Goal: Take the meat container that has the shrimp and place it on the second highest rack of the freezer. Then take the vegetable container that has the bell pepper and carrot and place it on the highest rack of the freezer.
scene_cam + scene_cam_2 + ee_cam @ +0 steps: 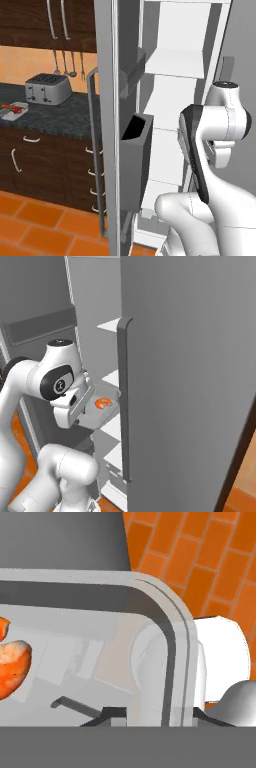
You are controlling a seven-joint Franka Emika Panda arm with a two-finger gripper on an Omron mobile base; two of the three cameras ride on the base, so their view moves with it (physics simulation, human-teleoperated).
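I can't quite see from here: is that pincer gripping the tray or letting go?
Pincer: at the edge of the shrimp tray; it is gripping the tray.

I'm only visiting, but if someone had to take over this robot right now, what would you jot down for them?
Gripper: at the near rim of the meat container, in front of the open freezer; its jaws are closed on the rim.
Shrimp: lying in that container, which is held up in the air in front of the freezer shelves.
Vegetable container: on the dark counter left of the freezer, near the toaster, with red and orange contents.
Done: shrimp container picked up and brought to the open freezer.
Left: put the shrimp container on the second highest rack and release it, then fetch the vegetable container and put it on the highest rack.
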